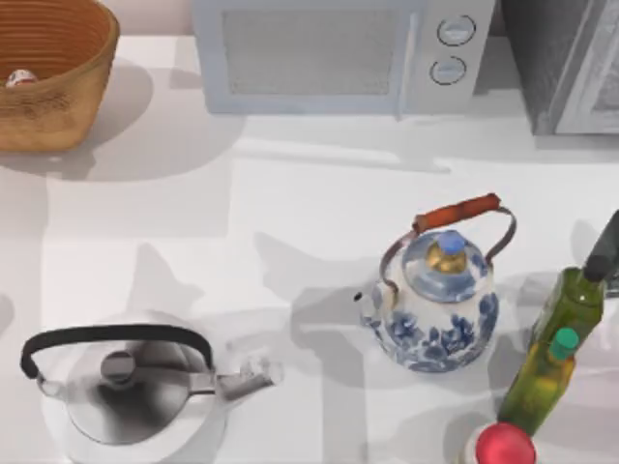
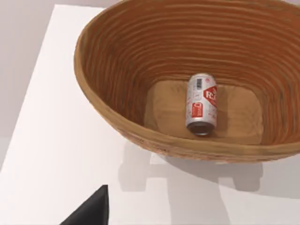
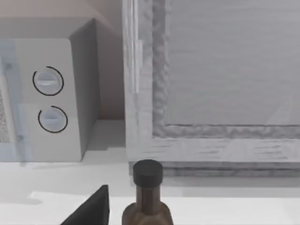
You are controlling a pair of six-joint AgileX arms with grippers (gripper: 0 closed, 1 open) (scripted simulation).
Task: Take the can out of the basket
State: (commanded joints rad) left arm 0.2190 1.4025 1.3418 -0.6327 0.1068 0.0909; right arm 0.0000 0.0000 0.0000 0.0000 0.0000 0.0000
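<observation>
A rendered kitchen scene: a white tabletop (image 1: 290, 203) carries a microwave (image 1: 338, 53) with two dials at the back, a steel kettle (image 1: 135, 387), a blue-and-white floral kettle (image 1: 440, 304), green oil bottles (image 1: 571, 300) and a wicker basket (image 1: 58, 106).

One wicker basket (image 1: 58, 92) stands on the tabletop (image 1: 290, 222), and one can (image 2: 202, 104) lies inside it. There are two kettles: one steel kettle (image 1: 135, 387) and one blue-and-white floral kettle (image 1: 440, 304). I count two green bottles (image 1: 571, 304) (image 1: 540, 382), one red-capped bottle (image 1: 503, 447) and one microwave (image 1: 338, 53).
</observation>
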